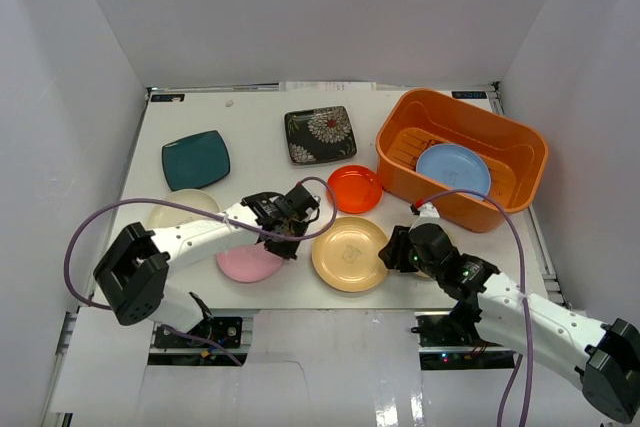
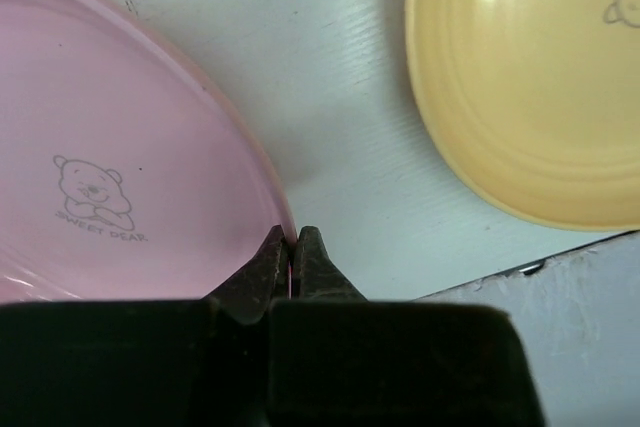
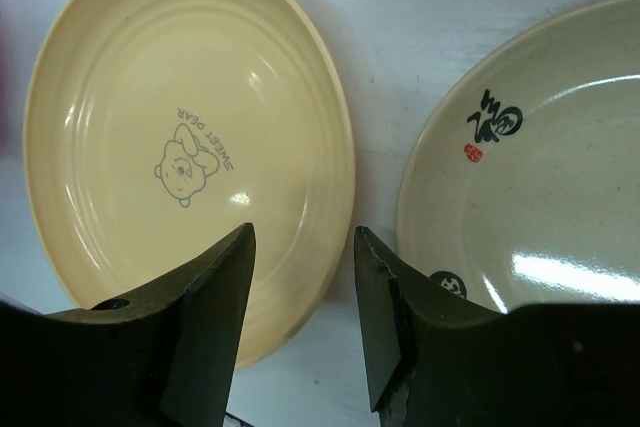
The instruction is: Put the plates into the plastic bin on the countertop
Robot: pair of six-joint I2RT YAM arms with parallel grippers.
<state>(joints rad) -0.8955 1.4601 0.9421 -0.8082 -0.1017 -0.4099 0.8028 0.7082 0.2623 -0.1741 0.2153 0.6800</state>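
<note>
The top external camera looks down from high above the near edge, far enough back to take in the whole countertop (image 1: pixel 260 132). Both wrist cameras point steeply down from very close: the left at the rim of the pink plate (image 2: pixel 110 147), the right over the yellow plate (image 3: pixel 190 137), which all three views share.

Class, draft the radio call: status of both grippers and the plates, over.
Left gripper shut on pink plate rim. Right gripper open over yellow plate edge. Blue plate in orange bin. Beige plate close alongside.

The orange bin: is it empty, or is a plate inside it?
Not empty: one light blue plate lies inside the orange bin.
</note>
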